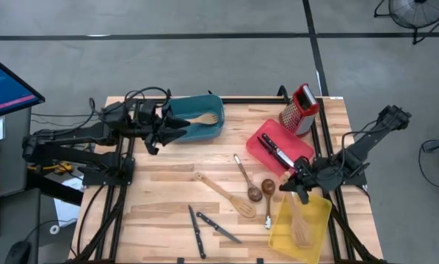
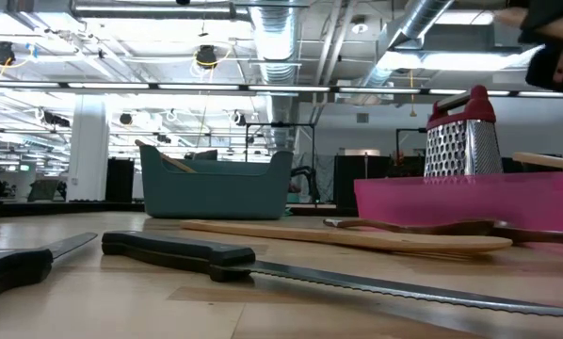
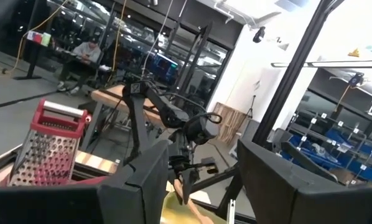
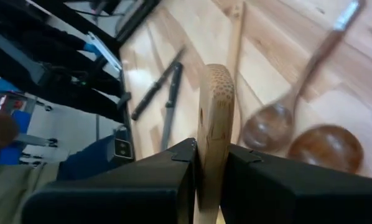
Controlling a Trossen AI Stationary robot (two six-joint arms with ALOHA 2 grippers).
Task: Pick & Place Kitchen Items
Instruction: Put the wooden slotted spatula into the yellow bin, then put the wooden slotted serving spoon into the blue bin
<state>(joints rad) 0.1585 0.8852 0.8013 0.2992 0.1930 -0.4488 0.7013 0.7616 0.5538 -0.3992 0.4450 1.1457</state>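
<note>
Right gripper (image 1: 302, 192) pinches wooden spatula (image 4: 214, 130) above yellow bin (image 1: 318, 227); left gripper (image 1: 177, 123) hangs parted.

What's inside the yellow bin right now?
The yellow bin holds a pale wooden spatula, its handle rising into the right end effector, which is shut on it. The arm covers the bin's far edge, so anything under it is hidden.
</note>
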